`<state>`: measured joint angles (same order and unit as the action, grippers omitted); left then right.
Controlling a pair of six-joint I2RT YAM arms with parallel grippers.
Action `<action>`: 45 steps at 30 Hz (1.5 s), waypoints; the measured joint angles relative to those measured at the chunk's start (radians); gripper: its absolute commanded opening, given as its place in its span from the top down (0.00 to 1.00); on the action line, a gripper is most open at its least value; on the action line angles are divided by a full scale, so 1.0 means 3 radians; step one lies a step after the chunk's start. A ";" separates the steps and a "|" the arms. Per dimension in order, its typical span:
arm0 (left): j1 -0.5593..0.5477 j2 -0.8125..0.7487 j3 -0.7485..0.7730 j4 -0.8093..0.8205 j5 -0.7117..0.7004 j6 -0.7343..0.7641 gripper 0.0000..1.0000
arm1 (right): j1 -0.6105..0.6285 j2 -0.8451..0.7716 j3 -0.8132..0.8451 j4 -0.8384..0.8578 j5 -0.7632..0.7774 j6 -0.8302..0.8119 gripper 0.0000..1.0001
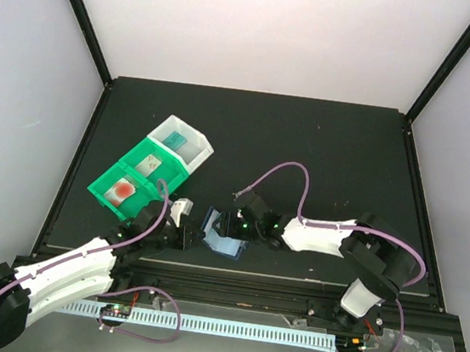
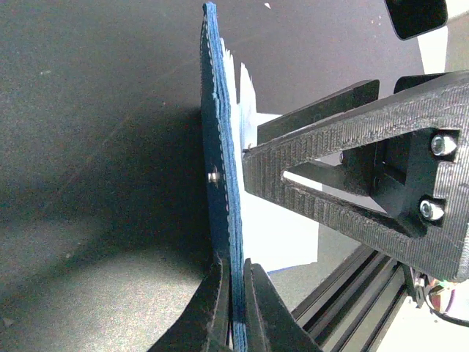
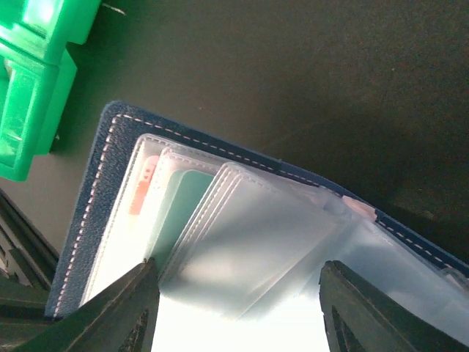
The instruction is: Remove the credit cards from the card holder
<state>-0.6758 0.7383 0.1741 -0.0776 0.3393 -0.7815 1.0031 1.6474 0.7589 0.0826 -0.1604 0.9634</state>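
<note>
tabletop (image 1: 324, 153): card holder (image 1: 226, 237) open near the front edge, midway along | left gripper (image 2: 234, 312) clamped on its navy cover edge | right gripper (image 3: 238, 315) spread wide over the clear sleeves (image 3: 256, 242), holding nothing | cards (image 3: 138, 192) tucked in the sleeves, probably light, stiff, slick; i'd pinch an exposed short edge, since the holder looks floppy

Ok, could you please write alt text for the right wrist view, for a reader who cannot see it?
An open navy card holder fans its clear sleeves between the spread fingers of the right gripper, over a dark table. A red-orange card shows in one sleeve; a green bin fills the top-left corner.
</note>
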 measured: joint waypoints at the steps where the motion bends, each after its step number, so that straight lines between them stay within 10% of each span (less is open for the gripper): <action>1: 0.0000 0.0000 -0.0004 -0.0004 0.0000 -0.0001 0.98 | 0.0000 0.0014 0.0003 -0.0001 0.0000 -0.0004 0.39; 34: -0.0003 -0.0037 -0.0014 -0.0014 -0.0008 0.0004 0.98 | 0.0003 -0.0713 -0.0104 -0.0917 0.0624 -0.0599 0.38; 45: -0.0003 -0.0061 -0.0014 -0.0014 -0.0008 0.0004 0.98 | 0.0003 -0.0191 0.0333 -0.0815 0.0502 -0.0487 0.31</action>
<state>-0.6765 0.7200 0.1699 -0.0818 0.3370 -0.7803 1.0039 1.5902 0.8589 -0.1619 -0.0097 0.8173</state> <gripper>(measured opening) 0.038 0.672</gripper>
